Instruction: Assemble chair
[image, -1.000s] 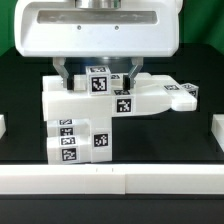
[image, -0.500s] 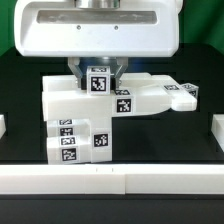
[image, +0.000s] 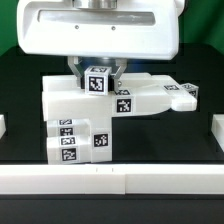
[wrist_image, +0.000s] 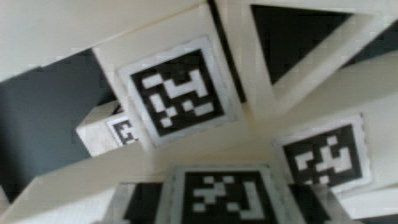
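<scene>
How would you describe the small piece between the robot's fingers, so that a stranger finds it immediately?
Start at the big white gripper at the top of the exterior view and follow its two dark fingers down. Between them, at the top of the white chair parts, sits a small cube with a black-and-white tag. It is the highest tagged piece and the only one clamped on both sides.

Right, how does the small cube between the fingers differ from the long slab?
The small cube is compact and clamped by the fingers; the long slab is wide, flat and ungripped. The cube sits highest; the slab reaches toward the exterior view's right. Both are white, tagged.
</scene>
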